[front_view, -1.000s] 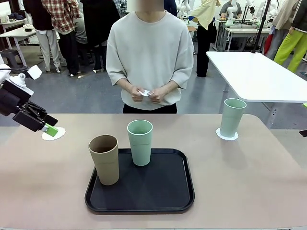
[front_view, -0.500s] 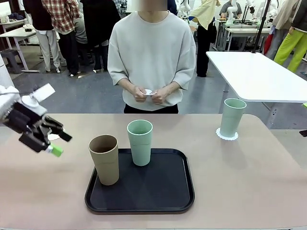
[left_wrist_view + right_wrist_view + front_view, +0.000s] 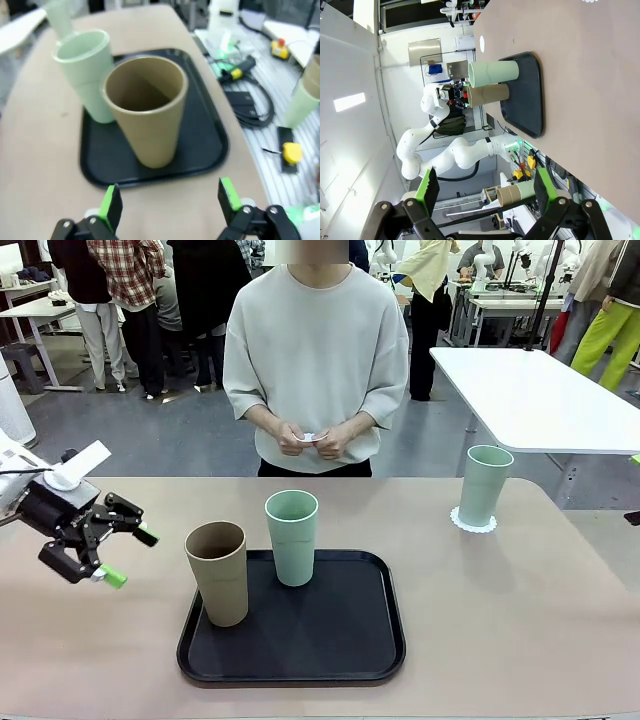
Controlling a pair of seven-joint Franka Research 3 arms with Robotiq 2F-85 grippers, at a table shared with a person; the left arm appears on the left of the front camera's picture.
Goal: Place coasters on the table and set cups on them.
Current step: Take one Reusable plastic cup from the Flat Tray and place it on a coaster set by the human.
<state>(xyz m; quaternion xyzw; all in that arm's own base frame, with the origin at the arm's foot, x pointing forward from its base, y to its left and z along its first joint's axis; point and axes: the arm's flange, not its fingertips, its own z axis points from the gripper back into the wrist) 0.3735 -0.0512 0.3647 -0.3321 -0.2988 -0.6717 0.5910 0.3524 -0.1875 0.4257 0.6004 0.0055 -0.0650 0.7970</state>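
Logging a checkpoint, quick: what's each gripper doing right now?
Left gripper: open, empty, facing the tan cup.
Right gripper: open, empty.

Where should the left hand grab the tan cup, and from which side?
Around its upper wall, coming in level from the robot's left. The tan cup stands upright, handleless and widening upward, so a high grip should resist slipping. The left hand is open and faces it; the mint cup crowds its far right side.
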